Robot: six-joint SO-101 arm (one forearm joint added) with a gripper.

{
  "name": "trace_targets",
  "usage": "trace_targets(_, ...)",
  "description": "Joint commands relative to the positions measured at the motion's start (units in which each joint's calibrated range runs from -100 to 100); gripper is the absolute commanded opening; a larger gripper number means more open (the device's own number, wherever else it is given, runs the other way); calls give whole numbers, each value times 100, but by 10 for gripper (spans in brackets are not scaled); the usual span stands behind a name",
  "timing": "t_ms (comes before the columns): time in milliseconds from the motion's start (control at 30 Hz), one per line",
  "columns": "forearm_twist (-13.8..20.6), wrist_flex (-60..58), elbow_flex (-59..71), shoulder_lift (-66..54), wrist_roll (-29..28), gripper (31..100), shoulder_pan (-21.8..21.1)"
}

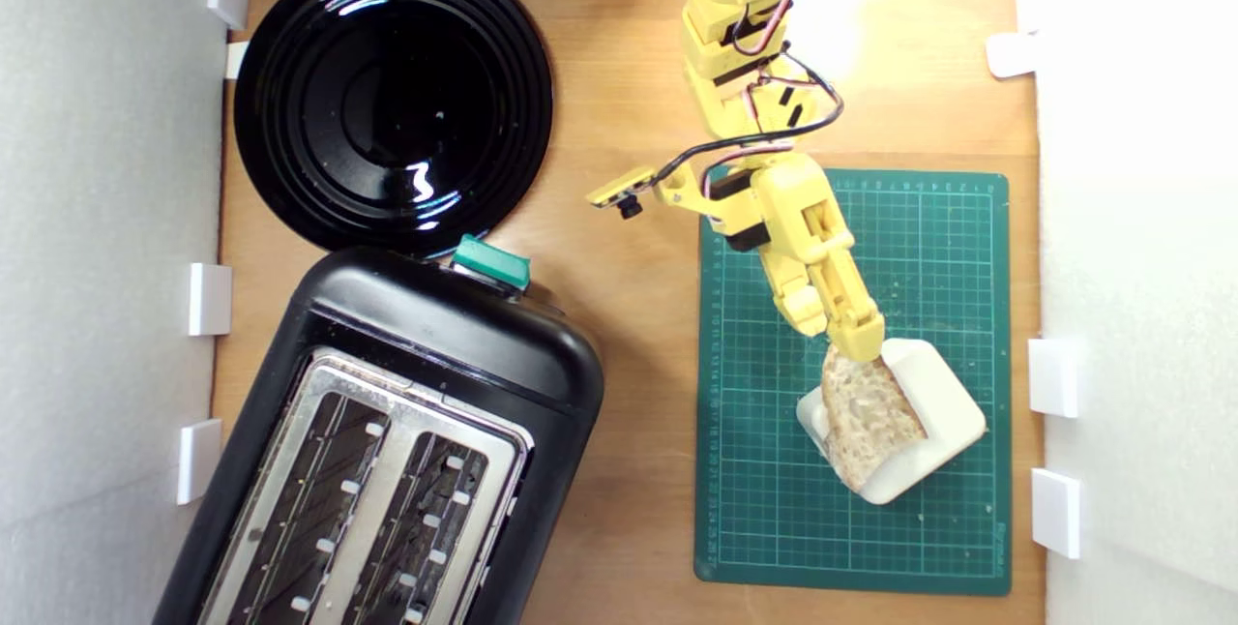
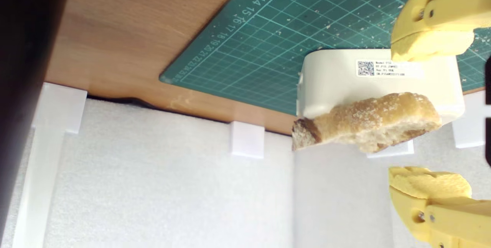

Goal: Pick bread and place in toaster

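Lower right of the exterior view, the bread (image 1: 869,417), pale crumb with tan crust, leans on a cream block (image 1: 943,412). Fingers (image 2: 429,115) gape wide around it, gripping nothing; the toaster (image 1: 406,451) is cropped.

Overhead exterior view, close low wrist view — both showing bread (image 1: 869,412) (image 2: 368,123)

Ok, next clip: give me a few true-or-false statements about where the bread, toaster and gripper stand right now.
1. The bread lies on the cream block. True.
2. The gripper is shut on the bread. False: its fingers stand apart either side, open.
3. Both toaster slots hold bread. False: both are empty.
4. The block sits on the green mat. True.
5. The black plate is on the mat. False: it rests on bare wood beside the toaster.
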Motion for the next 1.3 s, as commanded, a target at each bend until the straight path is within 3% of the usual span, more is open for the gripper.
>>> trace_targets(0,35,-179,-324,54,21,896,-95)
trace_targets(700,35,-137,-1086,520,152,896,-184)
trace_targets(867,-219,-128,-1295,595,168,895,-297)
trace_targets(1267,-174,-111,-1386,603,163,895,-280)
